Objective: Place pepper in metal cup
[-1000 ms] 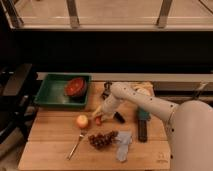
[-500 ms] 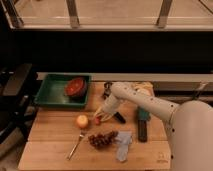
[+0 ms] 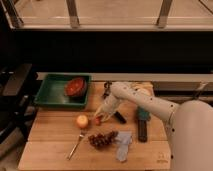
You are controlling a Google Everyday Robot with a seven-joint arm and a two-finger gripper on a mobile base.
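Observation:
The pepper (image 3: pixel 98 120) is a small orange-red piece on the wooden table, just right of the round yellow-orange fruit (image 3: pixel 82 121). My gripper (image 3: pixel 101 115) is low over the table, right at the pepper and touching or almost touching it. The white arm reaches in from the right. A small dark object that looks like the metal cup (image 3: pixel 106 90) stands behind the arm near the table's back edge, partly hidden by it.
A green tray (image 3: pixel 52 95) at the back left holds a red-orange bowl (image 3: pixel 76 87). A dark grape bunch (image 3: pixel 102 139), a fork (image 3: pixel 76 145) and a grey cloth (image 3: pixel 123 143) lie at the front. A black-handled utensil (image 3: pixel 142 127) lies to the right.
The gripper has stayed at the pepper, shifting only very slightly downward. Nothing else has moved.

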